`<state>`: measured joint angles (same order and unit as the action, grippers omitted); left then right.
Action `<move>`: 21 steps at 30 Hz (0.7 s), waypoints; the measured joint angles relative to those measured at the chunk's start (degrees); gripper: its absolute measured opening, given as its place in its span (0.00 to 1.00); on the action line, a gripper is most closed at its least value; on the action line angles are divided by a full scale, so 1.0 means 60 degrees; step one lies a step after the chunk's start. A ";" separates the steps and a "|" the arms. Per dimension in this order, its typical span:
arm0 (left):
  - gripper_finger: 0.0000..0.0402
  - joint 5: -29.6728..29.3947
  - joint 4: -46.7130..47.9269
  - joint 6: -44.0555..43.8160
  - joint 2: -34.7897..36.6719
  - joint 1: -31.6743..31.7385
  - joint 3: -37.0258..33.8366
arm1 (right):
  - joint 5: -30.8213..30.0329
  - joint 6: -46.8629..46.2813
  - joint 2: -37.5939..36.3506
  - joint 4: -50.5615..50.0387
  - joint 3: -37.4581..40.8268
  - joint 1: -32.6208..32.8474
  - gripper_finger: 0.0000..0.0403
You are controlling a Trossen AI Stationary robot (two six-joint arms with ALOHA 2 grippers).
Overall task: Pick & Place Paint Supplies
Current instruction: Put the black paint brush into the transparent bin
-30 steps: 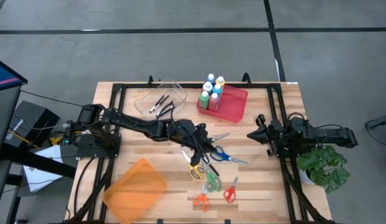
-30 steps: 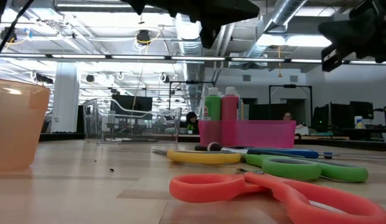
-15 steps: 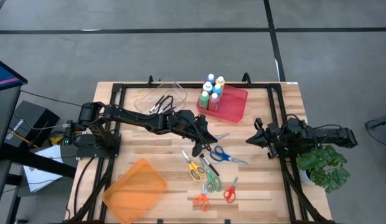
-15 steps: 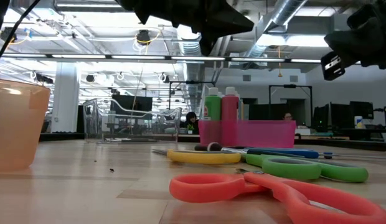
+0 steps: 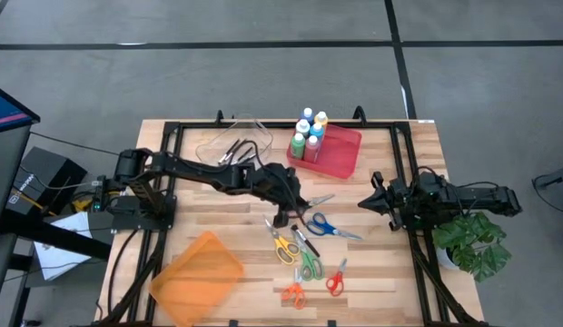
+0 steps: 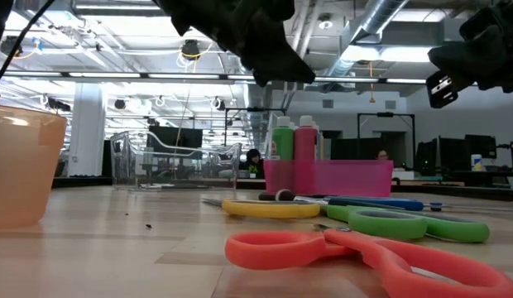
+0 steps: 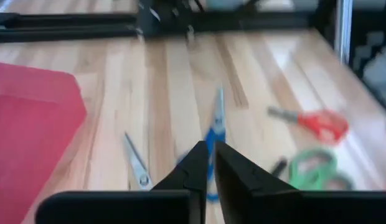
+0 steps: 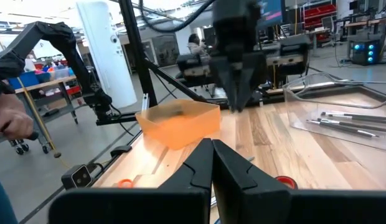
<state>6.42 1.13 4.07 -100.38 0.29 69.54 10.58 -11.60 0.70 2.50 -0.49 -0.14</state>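
Several paint bottles [image 5: 309, 132] with white caps stand upright in the red bin [image 5: 340, 154] at the far middle of the table; the low view shows a green one [image 6: 282, 141] and a pink one [image 6: 305, 141]. My left gripper [image 5: 296, 209] hangs over the table's middle, above the scissors and short of the bin. It slants down and is shut but for a thin slit [image 7: 211, 149], with nothing in it. My right gripper [image 5: 365, 202] waits shut at the right, pointing level toward the middle [image 8: 211, 144].
Blue [image 5: 327, 225], yellow [image 5: 283, 245], green [image 5: 309, 265], red [image 5: 336, 280] and orange [image 5: 293, 293] scissors lie near the middle. An orange bin [image 5: 195, 277] sits near left, a clear tray with brushes [image 5: 234, 145] far left, and a plant [image 5: 472, 241] at the right edge.
My left gripper has swung a little toward the table's far edge and sunk slightly, with its fingers tipped further down. No object on the table has moved.
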 joint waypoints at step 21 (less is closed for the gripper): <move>0.27 0.0228 0.0849 0.0464 0.0004 -0.0288 0.0000 | -0.0017 0.0000 0.0001 0.0000 0.0000 0.0004 0.00</move>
<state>7.79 6.23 6.86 -100.36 -1.43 69.54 10.48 -11.60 0.71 2.50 -0.49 -0.12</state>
